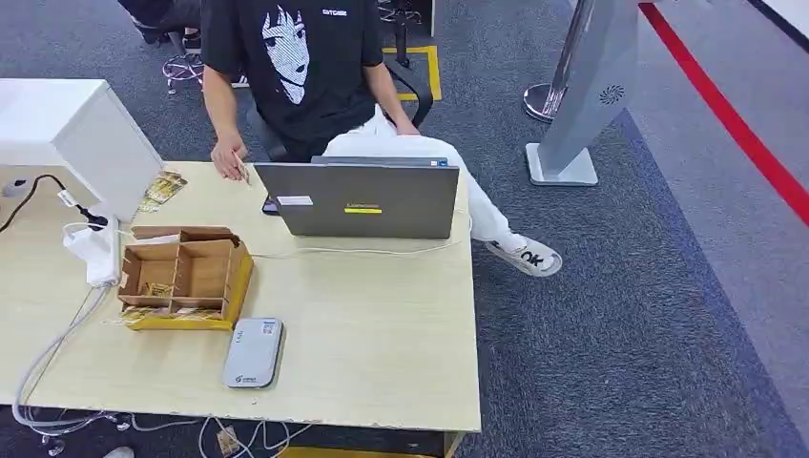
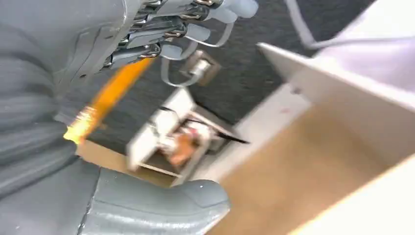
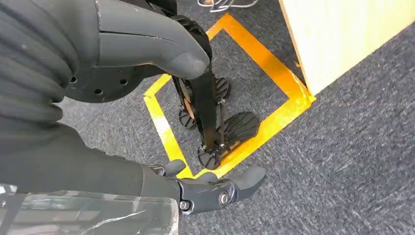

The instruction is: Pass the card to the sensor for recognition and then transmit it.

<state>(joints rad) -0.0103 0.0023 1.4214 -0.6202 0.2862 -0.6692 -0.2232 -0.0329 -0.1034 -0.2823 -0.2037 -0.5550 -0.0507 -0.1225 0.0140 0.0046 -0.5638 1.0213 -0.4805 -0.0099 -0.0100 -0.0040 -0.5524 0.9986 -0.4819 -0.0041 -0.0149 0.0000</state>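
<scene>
The right hand [image 3: 147, 63] hung low over the grey carpet [image 3: 352, 147], its fingers apart and nothing in them. Yellow tape [image 3: 274, 68] made a square on the carpet below it, just beside a pale wood panel [image 3: 337, 34].

The left hand [image 2: 161, 34] was sharp in its wrist view. Its fingers were spread with nothing in them, and the thumb [image 2: 161, 205] sat well apart from them.

On the near edge of the table [image 1: 382, 334] lay a flat grey sensor [image 1: 254, 352]. Just behind it, a bit to the left, sat a cardboard box [image 1: 186, 277] with small bins inside. Cards [image 1: 157, 289] lay in one bin, and more cards poked out under the front of the box – I could not tell which one was for the task.

White cables [image 1: 48, 372] hung off the left side of the table. A big white block [image 1: 72, 138] stood at the far left, with a black wire [image 1: 38, 196] plugged in next to it.

Farther back was a grey laptop [image 1: 363, 198] with its lid up. A few cards [image 1: 162, 189] lay to its left. A person [image 1: 296, 67] in a black shirt sat behind the table, one hand [image 1: 229, 162] touching the table edge – one white shoe [image 1: 528, 256] stuck out to the right.

Far off on the right stood a silver post [image 1: 591, 86], and a red line [image 1: 735, 119] ran across the floor.
</scene>
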